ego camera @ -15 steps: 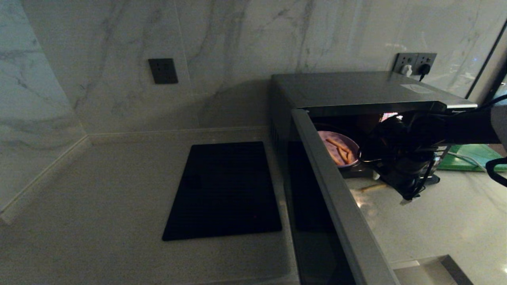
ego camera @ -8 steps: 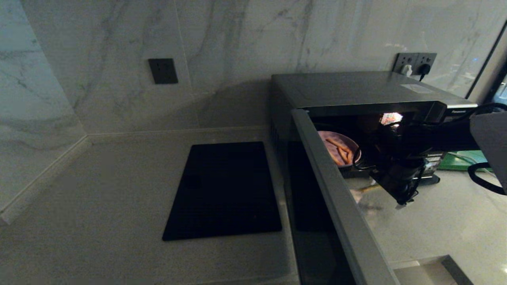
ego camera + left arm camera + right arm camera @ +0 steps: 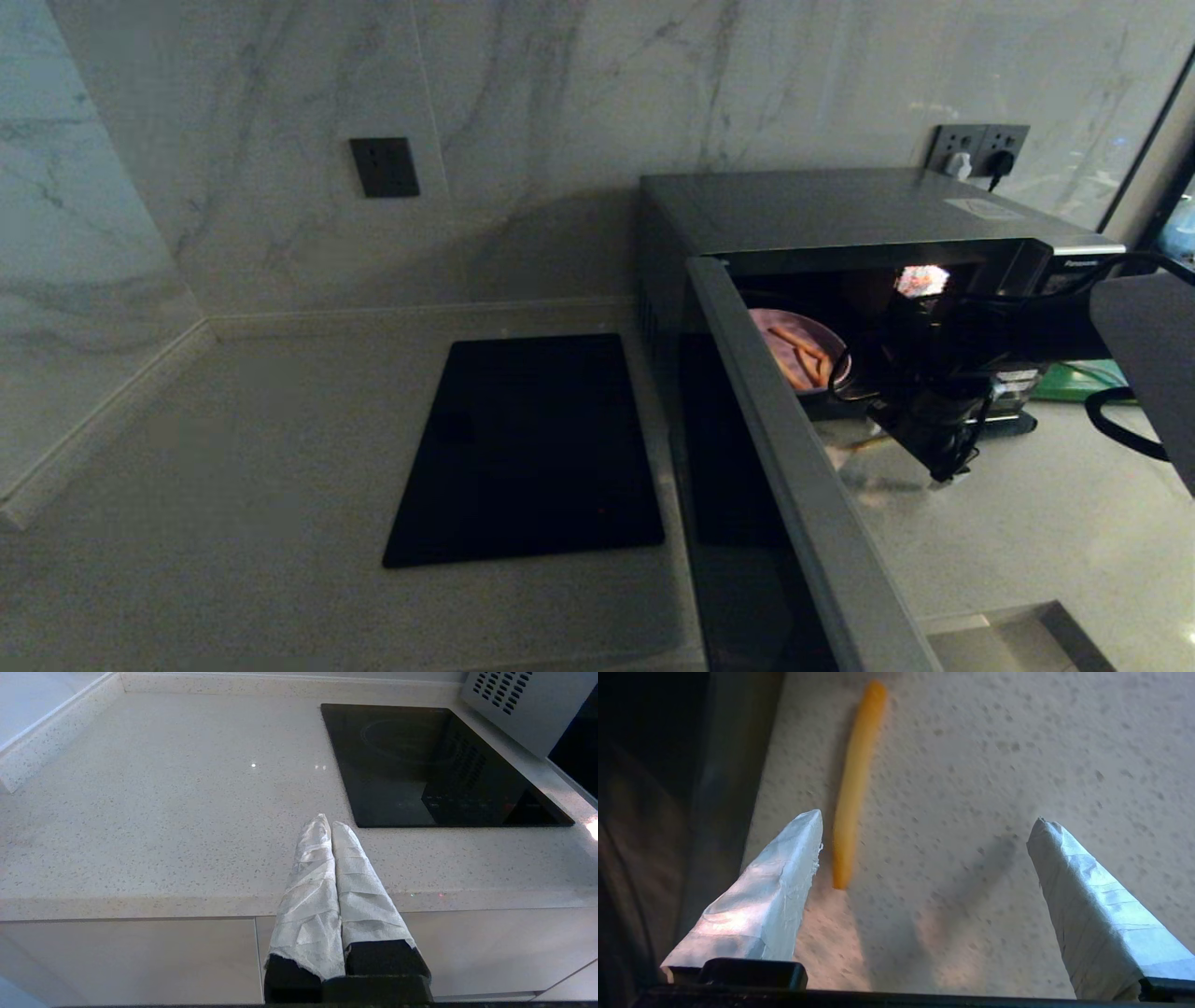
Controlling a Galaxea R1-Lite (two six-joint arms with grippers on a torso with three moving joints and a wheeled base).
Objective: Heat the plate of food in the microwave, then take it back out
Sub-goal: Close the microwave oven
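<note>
The microwave (image 3: 840, 210) stands at the right with its door (image 3: 794, 485) swung wide open towards me and its inside lit. The pale lilac plate of food (image 3: 794, 347), with a few fries on it, rests inside near the opening. My right gripper (image 3: 941, 459) hangs in front of the opening, pointing down at the counter. In the right wrist view this gripper (image 3: 927, 817) is open and empty. One loose orange fry (image 3: 854, 784) lies on the counter beside one fingertip (image 3: 803, 830). My left gripper (image 3: 331, 820) is parked, shut, over the counter's front edge.
A flat black slab (image 3: 527, 448) lies in the counter left of the microwave, also seen as the black slab (image 3: 434, 765) from the left wrist. A green board (image 3: 1074, 381) sits behind my right arm. Wall sockets (image 3: 980, 147) are above the microwave. A sink edge (image 3: 1027, 623) shows at lower right.
My right arm has shifted a little left and down towards the counter, so more of the microwave's lit inside shows. The plate, the door and the left arm have not moved.
</note>
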